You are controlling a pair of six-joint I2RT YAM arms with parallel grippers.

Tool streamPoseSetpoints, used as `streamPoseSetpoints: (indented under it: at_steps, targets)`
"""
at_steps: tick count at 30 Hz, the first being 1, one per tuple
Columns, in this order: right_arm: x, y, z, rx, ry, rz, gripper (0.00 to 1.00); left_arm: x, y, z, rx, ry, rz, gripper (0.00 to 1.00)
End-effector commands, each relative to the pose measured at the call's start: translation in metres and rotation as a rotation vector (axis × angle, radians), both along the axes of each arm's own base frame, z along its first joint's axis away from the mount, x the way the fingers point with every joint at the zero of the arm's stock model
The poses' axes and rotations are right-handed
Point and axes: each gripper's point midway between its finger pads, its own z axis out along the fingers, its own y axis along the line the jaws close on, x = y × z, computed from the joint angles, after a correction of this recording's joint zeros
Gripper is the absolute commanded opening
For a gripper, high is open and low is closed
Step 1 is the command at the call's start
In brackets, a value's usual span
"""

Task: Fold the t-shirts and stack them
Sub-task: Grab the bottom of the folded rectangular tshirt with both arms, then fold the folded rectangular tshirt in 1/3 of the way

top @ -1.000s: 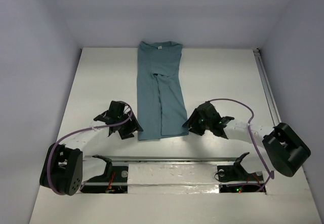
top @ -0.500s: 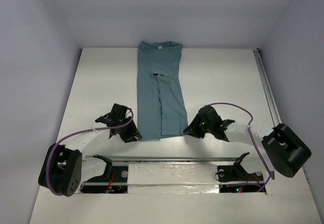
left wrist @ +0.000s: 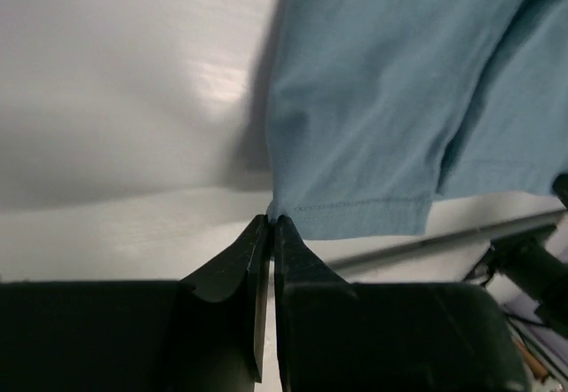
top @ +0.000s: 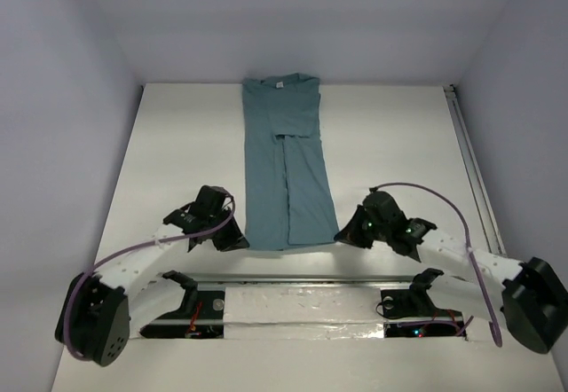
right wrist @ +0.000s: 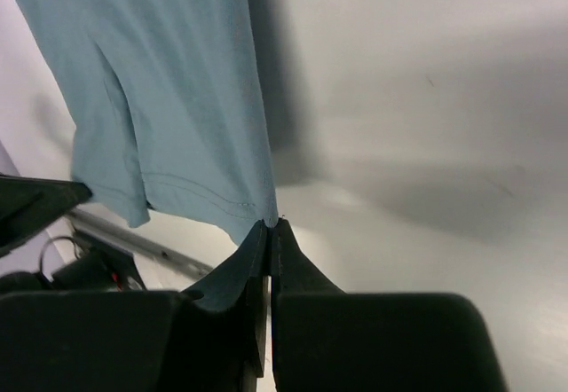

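We have just shut both hands. A moment ago they were open beside the t-shirt (top: 288, 166); now each one pinches a bottom corner. The left hand (left wrist: 271, 223) is squeezed tight, with the left corner of the hem caught right at its fingertips. The right hand (right wrist: 271, 225) is squeezed tight too, with the right corner caught at its tips. From both hands the t-shirt runs straight away across the table (top: 177, 144). It lies flat and long, with its sleeves tucked in and its neck at the far end. The hands have also slid back toward us a little. We think we now have a good hold, so we can drag the t-shirt toward us across the table.
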Motion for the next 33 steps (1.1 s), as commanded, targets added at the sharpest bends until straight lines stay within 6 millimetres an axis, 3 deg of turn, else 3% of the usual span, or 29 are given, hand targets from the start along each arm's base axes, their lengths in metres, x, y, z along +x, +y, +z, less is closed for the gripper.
streamPoseSetpoints:
  at_steps: [1,6,8,9,12,13,14,16,17,19,21,22,23,25,26,28,30,31,33]
  targets:
    - [-0.051,-0.021,-0.011,-0.053,0.105,0.117,0.0,-0.027,-0.008,0.015,-0.056,0.041,-0.009,0.0]
    - [-0.095,-0.032,0.009,-0.012,0.191,0.205,0.0,-0.052,-0.023,0.035,-0.16,0.071,-0.009,0.0]
    - [-0.102,-0.035,0.022,0.003,0.2,0.21,0.0,-0.054,-0.028,0.05,-0.174,0.06,-0.023,0.0]
    - [-0.104,-0.035,0.027,0.011,0.203,0.21,0.0,-0.057,-0.026,0.048,-0.164,0.075,-0.023,0.0]
    - [-0.1,-0.036,0.046,0.007,0.175,0.203,0.0,-0.05,-0.024,0.065,-0.128,0.043,-0.034,0.0]
    - [-0.092,-0.039,0.049,-0.026,0.143,0.181,0.0,-0.04,-0.026,0.078,-0.121,-0.004,-0.039,0.0]
    - [-0.083,-0.037,0.065,-0.027,0.096,0.178,0.0,-0.036,-0.026,0.078,-0.101,-0.002,-0.04,0.0]
    - [-0.066,-0.042,0.07,-0.111,0.056,0.163,0.0,-0.014,-0.027,0.093,-0.063,-0.065,-0.024,0.0]
    - [-0.054,-0.039,0.084,-0.121,0.011,0.154,0.0,-0.005,-0.029,0.099,-0.056,-0.093,-0.02,0.0]
    - [-0.031,-0.043,0.084,-0.216,-0.04,0.14,0.0,0.019,-0.031,0.117,-0.038,-0.177,-0.016,0.0]
    - [-0.006,-0.038,0.1,-0.251,-0.131,0.145,0.0,0.044,-0.029,0.118,0.014,-0.21,0.008,0.0]
    - [0.007,-0.035,0.095,-0.279,-0.128,0.143,0.0,0.06,-0.028,0.129,0.02,-0.255,0.025,0.0]
    - [0.019,-0.035,0.096,-0.286,-0.142,0.133,0.0,0.075,-0.029,0.127,0.042,-0.267,0.024,0.0]
    - [0.047,-0.026,0.108,-0.283,-0.208,0.137,0.0,0.104,-0.026,0.14,0.044,-0.328,0.056,0.0]
    - [0.059,-0.024,0.101,-0.305,-0.192,0.141,0.0,0.119,-0.026,0.135,0.068,-0.33,0.068,0.0]
    - [0.092,-0.025,0.111,-0.313,-0.254,0.117,0.0,0.147,-0.025,0.141,0.094,-0.364,0.071,0.0]
    - [0.123,-0.029,0.107,-0.336,-0.27,0.098,0.0,0.171,-0.02,0.145,0.121,-0.406,0.082,0.0]
    - [0.137,-0.027,0.116,-0.329,-0.301,0.091,0.0,0.184,-0.02,0.156,0.117,-0.433,0.092,0.0]
    - [0.163,-0.029,0.106,-0.352,-0.294,0.097,0.0,0.205,-0.018,0.144,0.141,-0.424,0.091,0.0]
